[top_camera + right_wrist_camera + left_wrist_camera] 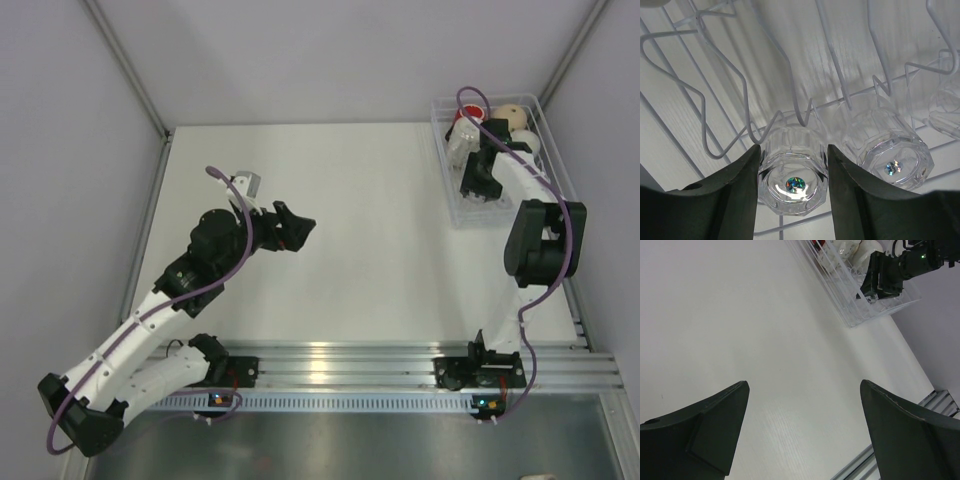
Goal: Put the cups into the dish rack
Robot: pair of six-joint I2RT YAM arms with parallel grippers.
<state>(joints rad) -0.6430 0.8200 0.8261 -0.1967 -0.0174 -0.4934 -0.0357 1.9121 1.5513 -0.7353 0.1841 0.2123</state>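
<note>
over the bare table (pixel 740 315), wide-open left gripper (pixel 804 383). in the near end of the wire rack (pixel 440 140), right gripper (pixel 793 150) clamped on an upturned glass (pixel 792 182), second glass (pixel 890 155) just beside. farther back in the rack, red cup (pixel 462 117), beige mug (pixel 512 118).

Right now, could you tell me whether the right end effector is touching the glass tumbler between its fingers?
Touching. In the right wrist view the right end effector has both fingers flush against the glass tumbler, no gap showing.
</note>
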